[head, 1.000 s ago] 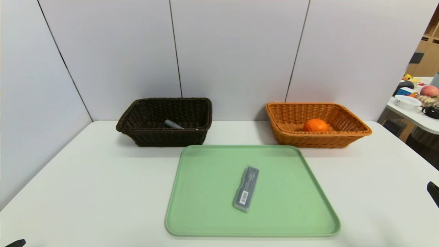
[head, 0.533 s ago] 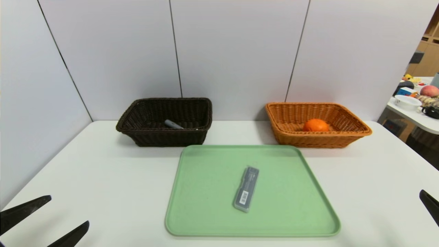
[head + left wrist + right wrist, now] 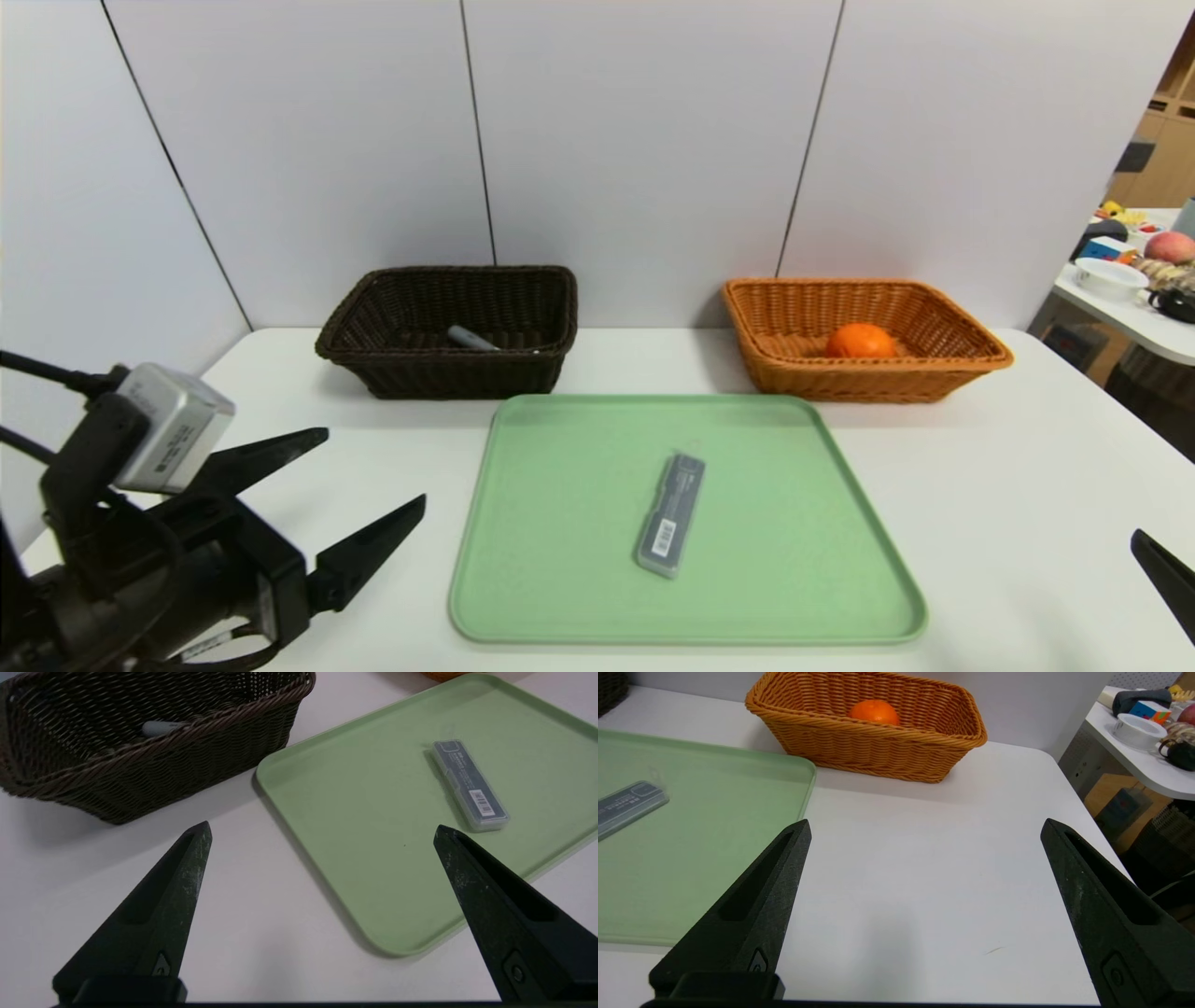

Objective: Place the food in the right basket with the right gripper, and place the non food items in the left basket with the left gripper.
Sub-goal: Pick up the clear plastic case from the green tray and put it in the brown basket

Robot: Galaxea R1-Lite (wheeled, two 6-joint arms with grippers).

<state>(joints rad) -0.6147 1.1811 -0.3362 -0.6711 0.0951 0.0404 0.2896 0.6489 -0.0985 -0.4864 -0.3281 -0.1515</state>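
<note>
One item is left on the green tray (image 3: 560,597), and the left claw (image 3: 373,474) is lined up for it from about eight o'clock in the head view, fingers spread as wide as they go and gripping nothing, hanging over bare counter (image 3: 280,439) just short of the tray's near-left corner. At the four o'clock edge only a fingertip of the right claw (image 3: 924,828) peeks in; its wrist view shows it equally wide open, empty, parked over counter. Mid-tray lies the target, a slim grey plastic case (image 3: 670,514) with a barcode label, flat, running roughly six to twelve o'clock with a slight lean. It's non-food, so I'd say the tidy way is to swing over it, turn the wrist so the fingers straddle its narrow width, and come down low, because a thin flat case will likely skid if nudged. Beyond, at eleven o'clock, the dark basket (image 3: 392,373) already holds a grey marker (image 3: 471,338); at one o'clock the orange basket (image 3: 934,369) holds an orange (image 3: 860,341).
</note>
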